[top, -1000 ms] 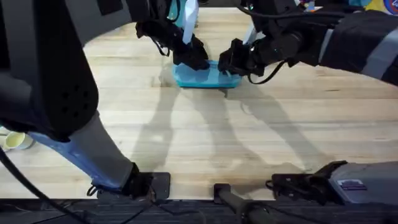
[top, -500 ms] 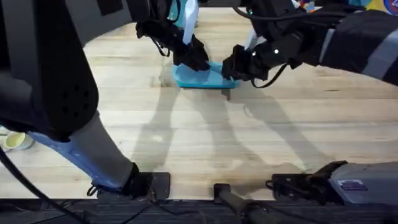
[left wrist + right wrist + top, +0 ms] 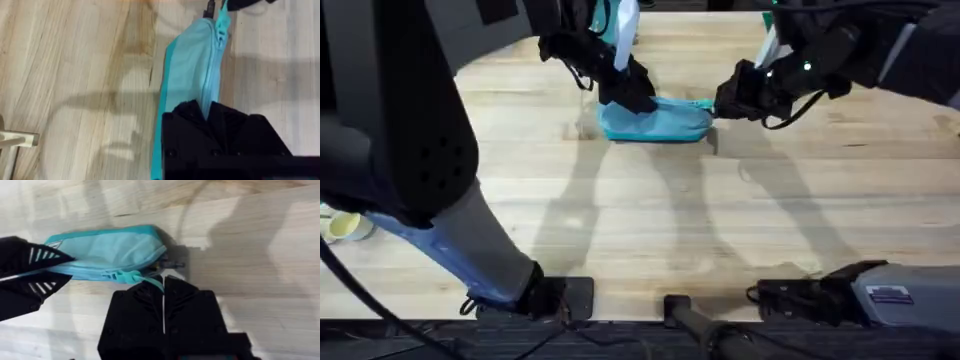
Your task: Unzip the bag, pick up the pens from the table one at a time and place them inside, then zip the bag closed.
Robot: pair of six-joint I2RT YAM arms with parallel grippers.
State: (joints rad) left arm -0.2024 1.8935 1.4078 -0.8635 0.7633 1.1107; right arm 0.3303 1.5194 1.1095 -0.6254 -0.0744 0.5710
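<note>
The light blue bag point(image 3: 660, 122) lies at the back middle of the table point(image 3: 650, 220). My left gripper point(image 3: 628, 95) is shut on the bag's left end; in the left wrist view its fingers pinch the bag point(image 3: 192, 65) at the zipper seam. At the bag's right end, my right gripper point(image 3: 722, 104) is shut on the zipper pull. The right wrist view has the teal pull point(image 3: 145, 278) running from the bag point(image 3: 107, 250) in between my right gripper's point(image 3: 163, 285) closed fingers. The zipper line looks closed along its length. The pens are hidden.
A pale cup-like object point(image 3: 340, 225) sits at the table's left edge. A white and teal object point(image 3: 620, 20) stands behind the bag. The wide wooden area in front of the bag is bare.
My right gripper has slid to the right along the top of the bag, drawing the zipper pull to the right end. The left gripper has stayed put on the left end.
</note>
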